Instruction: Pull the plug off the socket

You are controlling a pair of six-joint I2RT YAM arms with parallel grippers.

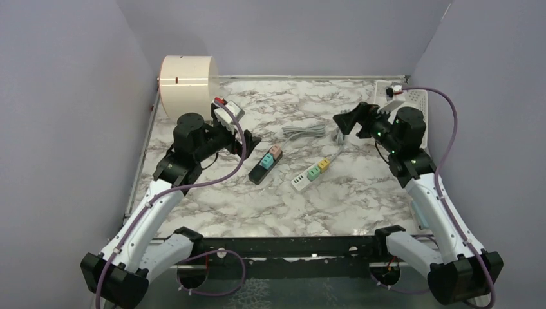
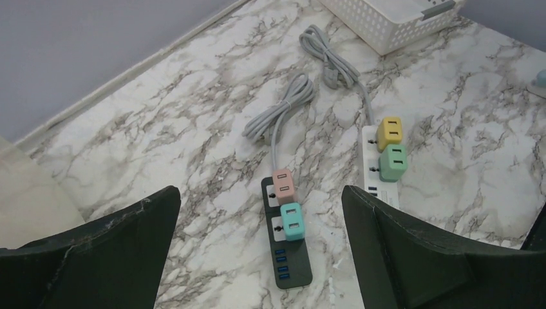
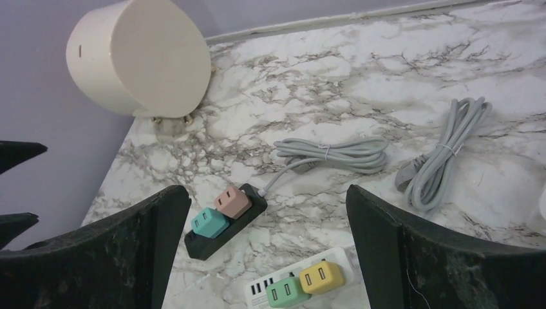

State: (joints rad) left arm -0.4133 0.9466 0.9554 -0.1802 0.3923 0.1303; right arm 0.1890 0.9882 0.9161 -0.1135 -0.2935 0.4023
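Evidently nothing was gripped yet: the left gripper (image 2: 257, 196) hung raised over the left half of the marble table (image 2: 161, 122), fingers spread wide and empty, and the right gripper (image 3: 267, 193) was likewise released, raised over the right half. The black power strip (image 2: 291, 267) lay flat between the two arms, carrying a pink plug (image 2: 283, 185) and a teal plug (image 2: 292, 222) seated side by side. The white power strip (image 2: 384, 192), just beside it on the right arm's side, held a yellow plug (image 2: 390, 132) and a green plug (image 2: 393, 162). The task named no particular plug; I judged the black strip the natural target for the left arm, since it sat centred between that wrist's fingers. The coiled grey cords (image 2: 283, 106) lay beyond the strips, clear of any descent. To do it well I reckoned one gripper should pin the strip's bare USB end to the table, since a light strip would likely lift with the plug. The other should close across the plug's flat sides and draw straight up along the prongs, without rocking into its neighbour.
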